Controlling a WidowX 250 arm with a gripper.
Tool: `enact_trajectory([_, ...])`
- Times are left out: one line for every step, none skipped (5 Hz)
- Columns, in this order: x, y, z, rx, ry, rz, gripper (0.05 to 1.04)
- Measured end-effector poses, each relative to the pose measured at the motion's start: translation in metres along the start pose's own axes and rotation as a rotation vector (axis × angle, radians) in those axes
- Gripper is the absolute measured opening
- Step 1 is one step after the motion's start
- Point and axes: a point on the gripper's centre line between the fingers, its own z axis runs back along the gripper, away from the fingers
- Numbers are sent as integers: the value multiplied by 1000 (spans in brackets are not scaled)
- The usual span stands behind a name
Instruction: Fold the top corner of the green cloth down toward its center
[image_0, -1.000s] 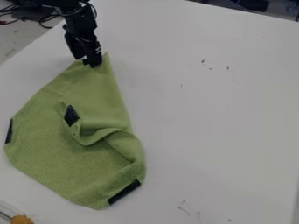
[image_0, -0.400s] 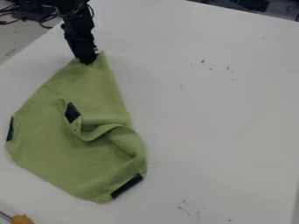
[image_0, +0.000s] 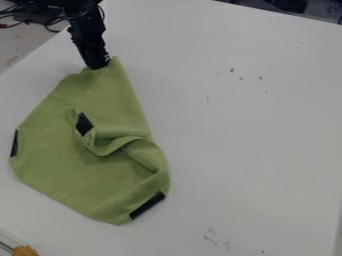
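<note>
Since the cloth (image_0: 67, 172) below me looks light and floppy, that near corner (image_0: 115, 67) seems a decent grab spot, and my gripper (image_0: 99, 65) is pinched closed on it.

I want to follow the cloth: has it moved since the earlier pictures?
Yes. The cloth has moved up the view and slightly right, farther from the orange thing.
</note>
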Motion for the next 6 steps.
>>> enact_trajectory([-1, -15, 7, 34, 43, -28, 56])
enact_trajectory([9, -31, 35, 115, 24, -58, 55])
enact_trajectory([7, -51, 59, 173, 2, -51, 55])
enact_trajectory([3, -77, 73, 208, -16, -43, 55])
enact_trajectory([-15, -102, 80, 216, -28, -17, 55])
enact_trajectory([-43, -139, 88, 193, -31, -24, 55])
